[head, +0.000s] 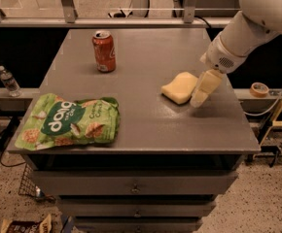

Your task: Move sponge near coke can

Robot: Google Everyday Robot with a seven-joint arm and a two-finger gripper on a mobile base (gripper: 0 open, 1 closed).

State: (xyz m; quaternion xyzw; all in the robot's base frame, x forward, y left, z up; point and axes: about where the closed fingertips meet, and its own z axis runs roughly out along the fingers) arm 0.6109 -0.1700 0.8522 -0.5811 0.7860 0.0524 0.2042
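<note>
The sponge (180,87) is a pale yellow soft block lying on the right part of the grey table (141,125). The coke can (104,51) stands upright at the back left of the table, well apart from the sponge. My gripper (199,100) hangs from the white arm coming in from the upper right. Its pale yellow fingers point down at the sponge's right edge, close to or touching it, just above the tabletop.
A green snack bag (68,122) lies flat at the table's front left. A clear water bottle (8,80) stands on a lower shelf at the left. A tape roll (260,88) lies on a ledge at the right. Drawers sit under the tabletop.
</note>
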